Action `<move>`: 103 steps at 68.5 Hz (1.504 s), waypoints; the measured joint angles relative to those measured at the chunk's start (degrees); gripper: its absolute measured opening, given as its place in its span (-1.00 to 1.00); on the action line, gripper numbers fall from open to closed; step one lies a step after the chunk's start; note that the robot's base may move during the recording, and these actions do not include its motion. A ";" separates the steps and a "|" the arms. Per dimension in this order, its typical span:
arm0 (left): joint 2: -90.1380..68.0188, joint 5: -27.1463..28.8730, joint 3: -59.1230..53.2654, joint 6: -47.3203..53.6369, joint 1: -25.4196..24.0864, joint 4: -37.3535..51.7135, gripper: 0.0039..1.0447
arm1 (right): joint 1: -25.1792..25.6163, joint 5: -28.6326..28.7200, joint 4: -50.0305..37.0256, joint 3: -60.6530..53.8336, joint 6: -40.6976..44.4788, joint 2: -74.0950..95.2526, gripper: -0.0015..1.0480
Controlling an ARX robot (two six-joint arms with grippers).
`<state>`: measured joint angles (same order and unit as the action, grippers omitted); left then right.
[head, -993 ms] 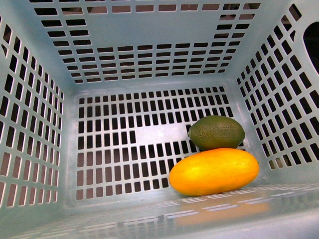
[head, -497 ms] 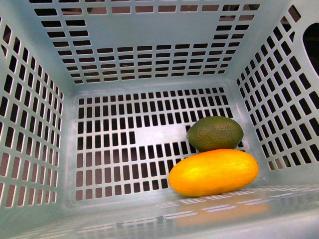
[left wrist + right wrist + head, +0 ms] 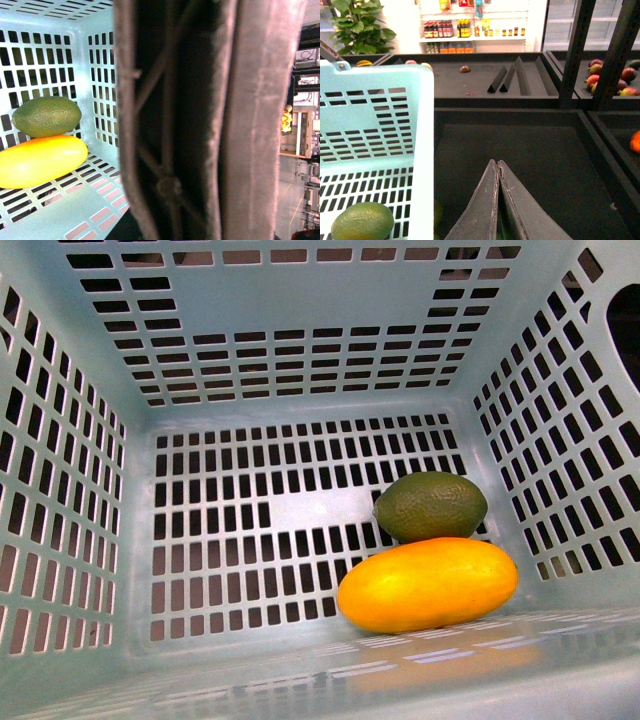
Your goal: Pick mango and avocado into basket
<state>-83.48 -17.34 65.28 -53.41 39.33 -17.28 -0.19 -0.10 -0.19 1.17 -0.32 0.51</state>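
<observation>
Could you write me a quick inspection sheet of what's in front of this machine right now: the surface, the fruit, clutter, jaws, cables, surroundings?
Surface: slotted floor of the teal basket; dark display bins beside it.
Job's things: mango and avocado both lie in the basket, touching, near its right wall.
Clutter: nothing seen in the basket besides the two fruits.
Grippers: right gripper jaws closed together, empty, over a dark bin; left gripper fills its view up close, state unclear.
Cables: nothing seen.
Surroundings: shop shelves with bottles, a potted plant, more fruit in the bins.
</observation>
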 joint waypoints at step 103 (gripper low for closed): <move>-19.87 24.15 4.28 -28.85 -20.65 17.38 -0.75 | 0.00 0.09 0.11 0.00 0.11 -0.17 0.83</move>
<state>-103.35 6.81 69.56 -82.26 18.68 0.10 -0.19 -0.01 -0.08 1.17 -0.21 0.34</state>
